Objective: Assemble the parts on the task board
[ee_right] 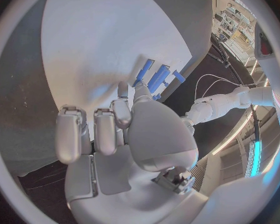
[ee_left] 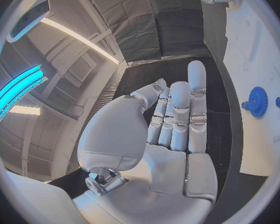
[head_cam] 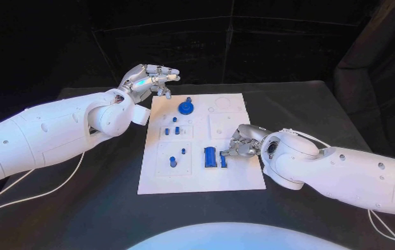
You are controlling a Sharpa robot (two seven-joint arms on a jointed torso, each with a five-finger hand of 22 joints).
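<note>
Task board (head_cam: pixel 238 173): white plate, mid-table, used as landmark. Left hand (head_cam: pixel 150 81): raised just off the board's far-left corner, fingers loosely apart, grasping nothing. Right hand (head_cam: pixel 241 142): over the board's right edge, fingertips down at the blue block (head_cam: pixel 212 157) in the near-middle; cannot tell whether it grips. Blue gear (head_cam: pixel 186 108): at the board's far end, centre. Small blue pegs (head_cam: pixel 172 130): left half of the board.
</note>
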